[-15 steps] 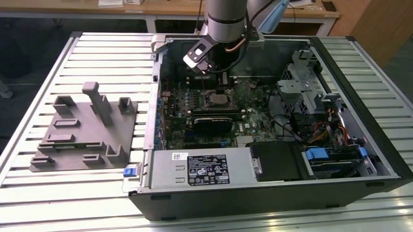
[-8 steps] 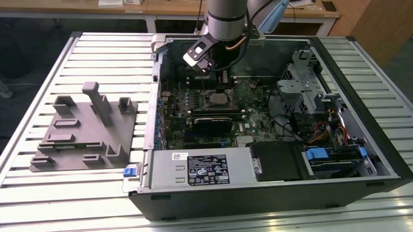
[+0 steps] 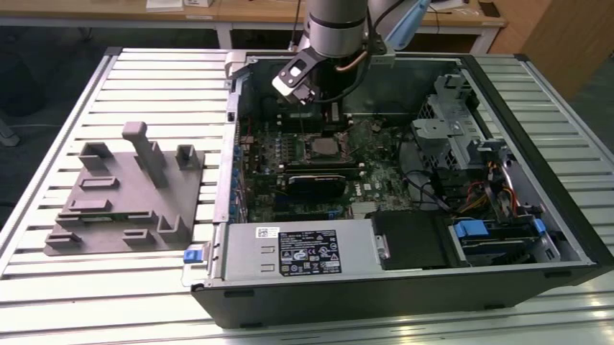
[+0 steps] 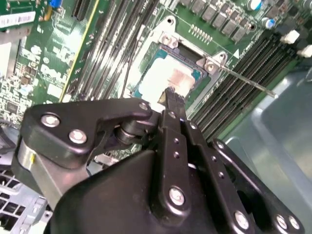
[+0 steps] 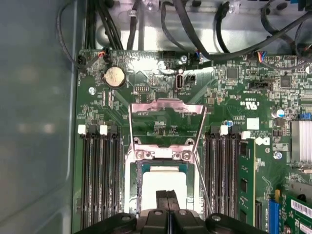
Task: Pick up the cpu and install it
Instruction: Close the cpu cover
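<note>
**Shut above the socket, cpu lying inside**

Places the gripper [image 5: 167, 196] low inside the open computer case [image 3: 576, 237], straight over the processor socket [image 5: 130, 185]. Keeps the jaws pressed together tip to tip, with only a thin seam between the fingers [image 4: 171, 105] and nothing gripped, as seen in both wrist views.

Puts the cpu [image 5: 161, 181] flat in that socket, pale silver face up, just beyond the fingertips; cannot tell whether touching or just clear. Shows the socket's metal load frame [image 5: 165, 108] swung open and lying back on the green motherboard [image 5: 234, 92], between two banks of black memory slots [image 5: 100, 170]. Leaves the thin retention lever [image 4: 243, 78] sticking out sideways from the socket's corner.

As for writing: carries white printed markings on the board near a coin cell battery [image 5: 115, 76], too fine to make out. Bears a white printed sticker [image 4: 17, 19] at one board edge. In the exterior view, wears a black-and-white label [image 3: 302, 251] on the power supply box and a smaller barcode sticker [image 3: 267, 231] beside it.

Sets the grey plastic tray [image 3: 125, 194] with upright blocks on the slatted table [image 3: 144, 79], to the exterior view's left of the case. Seats a black expansion card [image 3: 321, 183] in the board nearer the camera than the socket.
</note>
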Tool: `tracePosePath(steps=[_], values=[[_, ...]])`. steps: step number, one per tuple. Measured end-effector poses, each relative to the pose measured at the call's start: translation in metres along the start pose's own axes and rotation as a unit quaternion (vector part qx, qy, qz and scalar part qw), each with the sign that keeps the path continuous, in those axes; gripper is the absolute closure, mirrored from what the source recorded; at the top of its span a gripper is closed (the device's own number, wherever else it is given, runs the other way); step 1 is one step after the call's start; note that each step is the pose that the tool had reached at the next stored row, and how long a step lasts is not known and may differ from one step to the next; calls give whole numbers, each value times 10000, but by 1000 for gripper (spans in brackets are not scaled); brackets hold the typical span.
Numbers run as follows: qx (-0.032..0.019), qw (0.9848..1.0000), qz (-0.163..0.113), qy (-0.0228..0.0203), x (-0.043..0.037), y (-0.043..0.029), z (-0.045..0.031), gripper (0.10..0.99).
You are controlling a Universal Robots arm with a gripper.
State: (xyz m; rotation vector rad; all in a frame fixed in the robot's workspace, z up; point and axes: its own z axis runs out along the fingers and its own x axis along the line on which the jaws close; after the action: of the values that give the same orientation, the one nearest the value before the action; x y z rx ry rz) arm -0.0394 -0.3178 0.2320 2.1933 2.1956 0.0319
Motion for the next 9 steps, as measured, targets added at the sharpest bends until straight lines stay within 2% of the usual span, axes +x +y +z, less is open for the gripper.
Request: tracePosePath(steps=[9], values=[[-1, 10000, 0, 2, 0, 2, -42, 980]])
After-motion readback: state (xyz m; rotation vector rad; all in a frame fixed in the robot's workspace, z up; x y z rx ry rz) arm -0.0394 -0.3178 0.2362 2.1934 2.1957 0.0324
